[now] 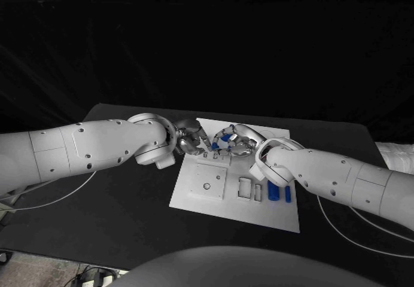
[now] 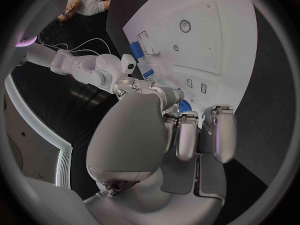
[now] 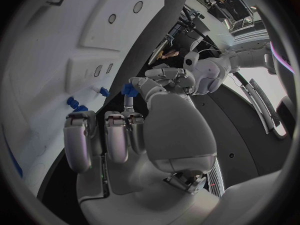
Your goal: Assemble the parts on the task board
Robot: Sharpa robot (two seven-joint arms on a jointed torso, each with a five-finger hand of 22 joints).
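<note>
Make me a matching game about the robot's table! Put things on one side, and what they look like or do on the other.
Things:
1. table
2. board
3. right hand
4. long part

Matches:
A. lies on the board
B. black
C. pinches a small blue part
D. white

Pairs: 1-B, 2-D, 3-C, 4-A
</note>
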